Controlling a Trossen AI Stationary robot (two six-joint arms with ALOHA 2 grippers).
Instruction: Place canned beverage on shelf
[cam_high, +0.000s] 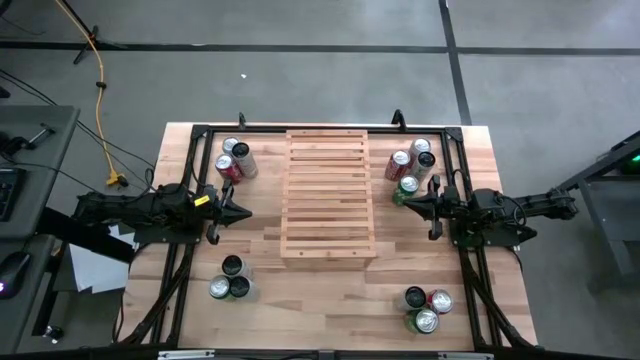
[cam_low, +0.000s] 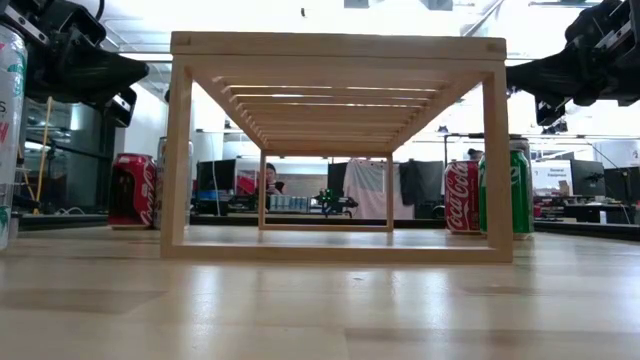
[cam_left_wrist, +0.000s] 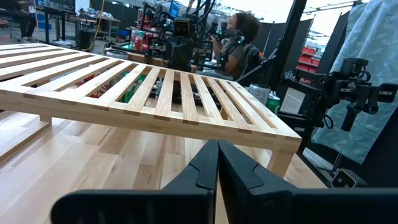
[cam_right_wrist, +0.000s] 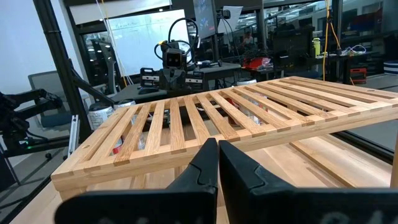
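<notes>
Pale butcher-block wood fills my nearest view, the surface running smooth and faintly glossy away from the low camera. Closest in, at the near edge, sit two clusters of cans: a trio at near left and another at near right, upright cylinders with bright metal or black tops. I judge they are grouped at the corners to leave the middle free for the arms.

In the middle stands the shelf, a light-wood rack of parallel slats on thin square legs, open underneath so I can see right through it. Nothing rests on its slats; no can has been placed yet.

On either side of it, at mid-depth, my two arms wait and face the shelf. The left end effector hovers just off the shelf's left side with its dark fingers pressed together and holding nothing. The right end effector mirrors it on the other side, fingers also pressed together and empty. Each wrist camera looks across the slatted top.

Farther back, two more groups stand at the far corners: red and silver cans at far left, and red, green and silver ones at far right, which is close to the right end effector. That group looks to me the handiest first pick.

Beyond the surface, a seated person is in the room.
</notes>
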